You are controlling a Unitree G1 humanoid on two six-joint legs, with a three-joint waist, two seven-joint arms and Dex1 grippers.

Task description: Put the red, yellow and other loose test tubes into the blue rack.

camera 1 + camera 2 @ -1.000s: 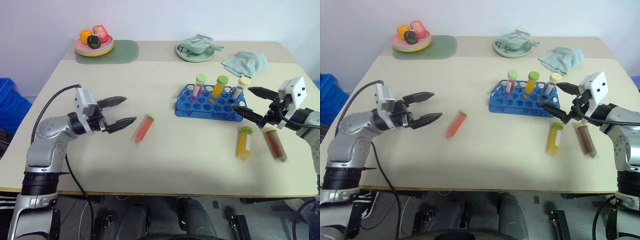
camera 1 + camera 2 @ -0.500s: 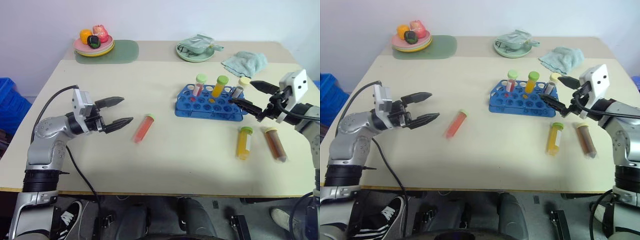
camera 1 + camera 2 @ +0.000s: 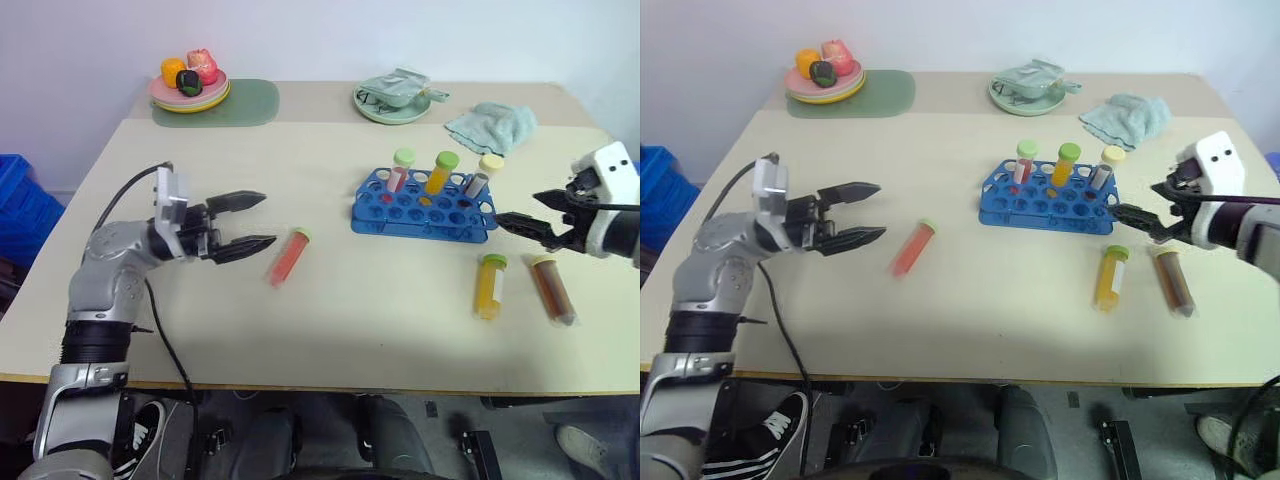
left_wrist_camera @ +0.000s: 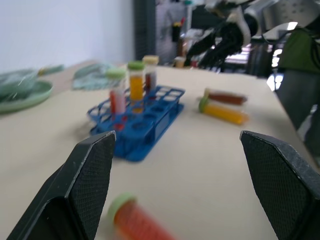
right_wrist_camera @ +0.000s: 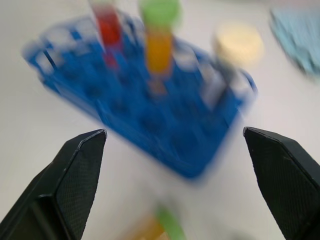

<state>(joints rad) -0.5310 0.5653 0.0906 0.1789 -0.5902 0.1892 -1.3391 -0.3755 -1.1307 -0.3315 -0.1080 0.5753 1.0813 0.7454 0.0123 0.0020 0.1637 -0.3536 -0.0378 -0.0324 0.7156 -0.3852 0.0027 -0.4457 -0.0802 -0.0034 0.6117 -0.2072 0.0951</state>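
A broad cream-topped table carries the work, with the low bright blue plastic rack of round holes standing right of centre and already holding three upright capped tubes in its back row. Behind it lie a crumpled pale green cloth and a green plate holding a wad of something pale green; a pink plate of toy food sits at the far left corner. The robot's left gripper hovers over the table with its two black fingers spread and nothing between them, aimed at the red-filled clear tube with a light green cap, which lies loose just beyond its fingertips. The right gripper, also spread wide and empty, hangs near the rack's right end, above and beside the yellow-orange tube with a green cap and the dark brown tube with a cream cap, both lying flat in front of the rack. All three loose tubes are outside the rack. Likely risks from here: a round tube may roll away if one finger nudges it before the other closes, and the right arm, working close to the rack, could clip the standing tubes or shove the light rack aside
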